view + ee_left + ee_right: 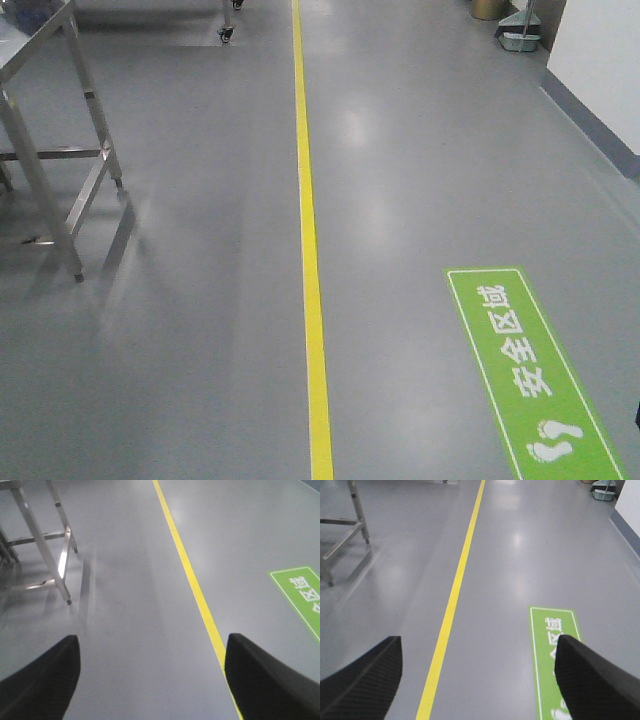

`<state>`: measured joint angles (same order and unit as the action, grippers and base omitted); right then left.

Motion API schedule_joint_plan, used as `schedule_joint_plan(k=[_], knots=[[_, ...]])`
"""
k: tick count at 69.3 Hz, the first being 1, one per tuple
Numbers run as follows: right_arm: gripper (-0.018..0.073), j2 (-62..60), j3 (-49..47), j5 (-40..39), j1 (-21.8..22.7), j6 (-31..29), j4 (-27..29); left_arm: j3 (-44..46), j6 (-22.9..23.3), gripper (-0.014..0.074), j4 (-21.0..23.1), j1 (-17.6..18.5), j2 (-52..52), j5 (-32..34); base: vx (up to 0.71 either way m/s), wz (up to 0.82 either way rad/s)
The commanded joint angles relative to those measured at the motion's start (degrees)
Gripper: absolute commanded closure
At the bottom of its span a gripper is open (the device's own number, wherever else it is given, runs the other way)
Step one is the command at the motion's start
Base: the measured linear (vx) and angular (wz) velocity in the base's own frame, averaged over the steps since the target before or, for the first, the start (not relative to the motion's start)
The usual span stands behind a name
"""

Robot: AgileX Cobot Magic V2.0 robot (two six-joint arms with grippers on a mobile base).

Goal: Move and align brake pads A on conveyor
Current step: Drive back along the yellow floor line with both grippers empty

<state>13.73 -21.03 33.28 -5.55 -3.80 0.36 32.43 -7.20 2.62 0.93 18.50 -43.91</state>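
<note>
The brake pads A and the conveyor are out of view in all three views. My left gripper is open, its two black fingers far apart over the glossy grey floor, nothing between them. My right gripper is also open and empty, held above the floor. Neither gripper shows in the exterior view.
A yellow floor line runs away from me down the middle. A steel table on thin legs stands at the left. A green floor sign with white characters lies at the right. A white wall and a dustpan are at the far right.
</note>
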Motion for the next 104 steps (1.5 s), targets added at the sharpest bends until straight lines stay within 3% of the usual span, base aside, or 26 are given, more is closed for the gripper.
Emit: schedule_joint_plan(k=[1, 104], knots=[[-0.0029, 0.5, -1.4, -4.0, 0.4, -0.6, -0.4, 1.4, 0.1, 0.0042, 0.5, 0.5, 0.5, 3.9, 0.86, -0.08], [-0.0029, 0.5, -1.4, -3.9, 0.2, -0.6, -0.4, 1.4, 0.1, 0.0042, 0.5, 0.5, 0.5, 3.9, 0.78, 0.01]])
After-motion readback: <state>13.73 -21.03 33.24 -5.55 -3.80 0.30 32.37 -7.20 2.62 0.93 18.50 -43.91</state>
